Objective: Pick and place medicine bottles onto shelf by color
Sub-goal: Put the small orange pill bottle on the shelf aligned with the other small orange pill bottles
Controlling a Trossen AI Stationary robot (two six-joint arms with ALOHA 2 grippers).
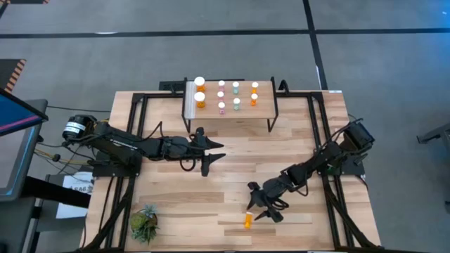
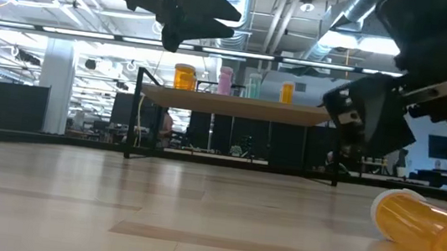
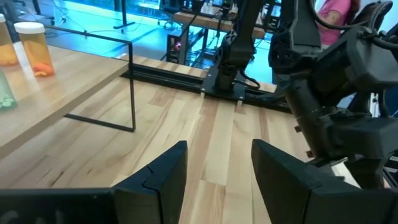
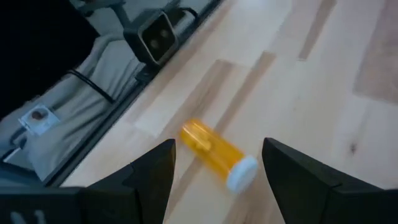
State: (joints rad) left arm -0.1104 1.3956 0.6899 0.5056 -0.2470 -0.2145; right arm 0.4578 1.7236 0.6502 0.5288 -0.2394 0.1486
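An orange medicine bottle (image 1: 248,221) with a white cap lies on its side on the tabletop near the front edge; it also shows in the right wrist view (image 4: 217,153) and the low view (image 2: 431,234). My right gripper (image 1: 261,204) is open just above and beside it, touching nothing. The shelf (image 1: 228,112) stands at the table's far side with several bottles upright on its top: two larger orange ones (image 1: 200,93) at its left, then pink (image 1: 221,95), pale green (image 1: 236,95) and small orange ones (image 1: 254,93). My left gripper (image 1: 213,154) is open and empty in front of the shelf.
A small green potted plant (image 1: 144,223) stands at the table's near left corner. Black frame rails (image 1: 330,176) run along the table's sides. Bare tabletop lies between the shelf and the lying bottle.
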